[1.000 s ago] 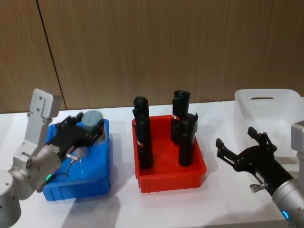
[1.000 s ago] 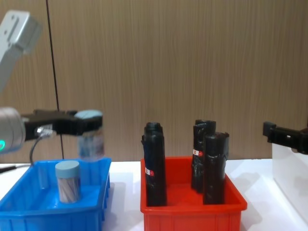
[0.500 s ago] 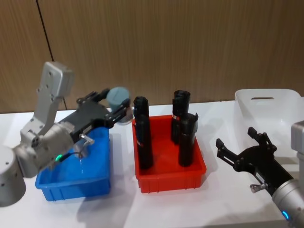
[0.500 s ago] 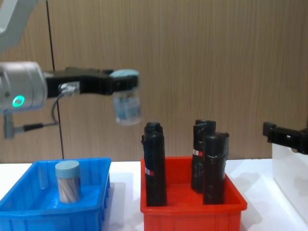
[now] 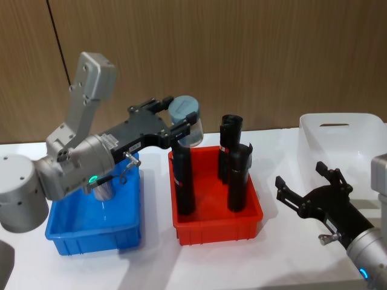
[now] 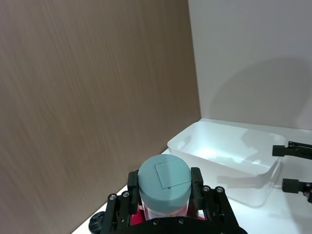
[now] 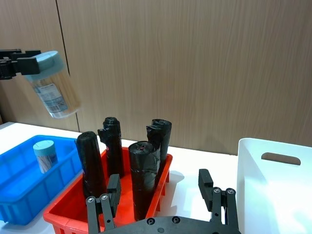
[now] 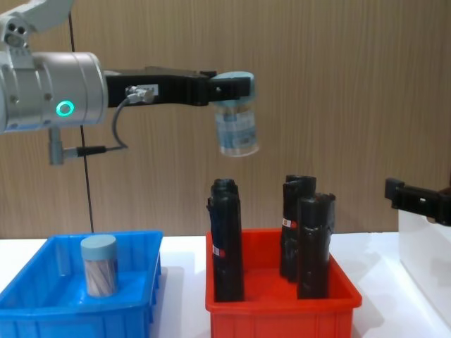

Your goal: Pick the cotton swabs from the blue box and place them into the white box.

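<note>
White table (image 5: 272,257) nearest us. Low over it hangs our right gripper (image 5: 300,175), fingers spread wide, nothing between them. White box (image 5: 363,139) sits just beyond that gripper and to its right, apart from it. Red bin (image 8: 282,310) is to its left, with black cylinders (image 8: 227,239) standing upright inside.

Further in and high up we have the left gripper (image 8: 232,84), arm reaching across from the left. It is clamped on the lid end of a swab jar (image 8: 237,134). Jar hangs under the fingers, tilted a bit, swab sticks visible through the clear wall. Directly below it are the bin's left cylinders, with a clear gap between jar and cylinder tops.

Blue box (image 8: 42,317) lies below and to the left of that gripper, under its arm. Second swab jar (image 8: 99,266) stands upright in it.

Wood-panel wall (image 5: 272,54) behind everything.
</note>
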### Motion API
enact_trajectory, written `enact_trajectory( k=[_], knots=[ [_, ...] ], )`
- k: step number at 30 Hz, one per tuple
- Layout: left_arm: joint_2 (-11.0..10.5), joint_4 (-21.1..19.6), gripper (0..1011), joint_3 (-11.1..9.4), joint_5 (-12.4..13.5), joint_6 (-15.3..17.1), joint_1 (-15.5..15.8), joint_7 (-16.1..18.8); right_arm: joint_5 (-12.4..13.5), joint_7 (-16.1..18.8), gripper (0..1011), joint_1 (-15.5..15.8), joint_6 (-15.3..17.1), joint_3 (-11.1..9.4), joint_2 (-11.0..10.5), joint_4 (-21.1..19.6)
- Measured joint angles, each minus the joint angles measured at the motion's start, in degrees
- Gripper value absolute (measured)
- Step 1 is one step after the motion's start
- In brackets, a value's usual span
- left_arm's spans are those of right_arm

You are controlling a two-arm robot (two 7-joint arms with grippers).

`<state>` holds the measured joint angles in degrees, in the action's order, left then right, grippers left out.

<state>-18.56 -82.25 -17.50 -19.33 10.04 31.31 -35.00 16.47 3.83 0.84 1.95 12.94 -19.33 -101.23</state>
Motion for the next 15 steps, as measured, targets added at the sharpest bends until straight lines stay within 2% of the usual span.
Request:
enact_trajectory(
  k=[15],
  knots=[
    [2.01,5.0,643,-0.71,-0.87,3.97,4.41,-4.54,0.0,0.0,1002,0.0,0.0,0.0,0.0,0.0]
  ],
)
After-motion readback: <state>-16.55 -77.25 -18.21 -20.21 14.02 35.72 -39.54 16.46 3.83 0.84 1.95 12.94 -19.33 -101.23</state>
